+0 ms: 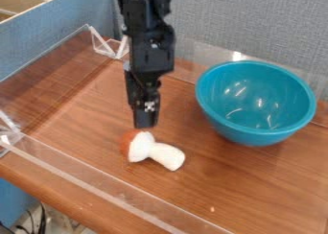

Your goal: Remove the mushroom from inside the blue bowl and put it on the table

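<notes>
The mushroom point(152, 152) lies on its side on the table point(244, 185), orange cap to the left, white stem pointing right. My gripper point(145, 121) hangs just above it with its black fingers pointing down, open and holding nothing. The blue bowl point(256, 102) stands at the right with nothing inside it, well apart from the mushroom.
Low clear acrylic walls point(77, 175) edge the table along the front and left. A grey-blue panel point(58, 32) rises behind the left side, and the arm's black body point(145, 27) stands over the back of the table.
</notes>
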### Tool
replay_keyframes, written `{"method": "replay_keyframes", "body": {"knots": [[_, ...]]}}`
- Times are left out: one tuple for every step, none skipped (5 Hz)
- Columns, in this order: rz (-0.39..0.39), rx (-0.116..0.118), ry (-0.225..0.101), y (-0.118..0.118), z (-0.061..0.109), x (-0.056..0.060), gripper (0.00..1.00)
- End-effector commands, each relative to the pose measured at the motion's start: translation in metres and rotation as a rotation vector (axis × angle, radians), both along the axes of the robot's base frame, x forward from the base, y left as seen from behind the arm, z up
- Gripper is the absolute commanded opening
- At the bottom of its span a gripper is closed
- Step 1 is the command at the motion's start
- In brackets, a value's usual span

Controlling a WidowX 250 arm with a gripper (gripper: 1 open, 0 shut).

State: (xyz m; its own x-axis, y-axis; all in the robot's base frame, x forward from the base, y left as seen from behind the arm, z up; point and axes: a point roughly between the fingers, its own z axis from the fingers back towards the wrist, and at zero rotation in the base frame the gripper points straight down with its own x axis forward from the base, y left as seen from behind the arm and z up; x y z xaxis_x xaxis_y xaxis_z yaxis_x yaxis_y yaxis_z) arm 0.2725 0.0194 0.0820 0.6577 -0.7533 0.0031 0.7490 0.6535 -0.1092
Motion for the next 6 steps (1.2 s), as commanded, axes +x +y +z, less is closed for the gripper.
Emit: {"method": "replay_keyframes", "body": {"knots": [[-0.025, 0.014, -0.022, -0.003, -0.005, 0.001, 1.0], [-0.033, 0.018, -0.01, -0.006, -0.019, 0.001, 1.0], [-0.036, 0.023, 0.002, -0.008, -0.03, 0.001, 1.0], [-0.033, 0.028, 0.014, -0.007, -0.037, 0.001, 1.0], [-0.027, 0.031, 0.025, -0.006, -0.044, 0.0, 1.0], [-0.013, 0.028, 0.018, -0.004, -0.041, -0.002, 1.0]]}}
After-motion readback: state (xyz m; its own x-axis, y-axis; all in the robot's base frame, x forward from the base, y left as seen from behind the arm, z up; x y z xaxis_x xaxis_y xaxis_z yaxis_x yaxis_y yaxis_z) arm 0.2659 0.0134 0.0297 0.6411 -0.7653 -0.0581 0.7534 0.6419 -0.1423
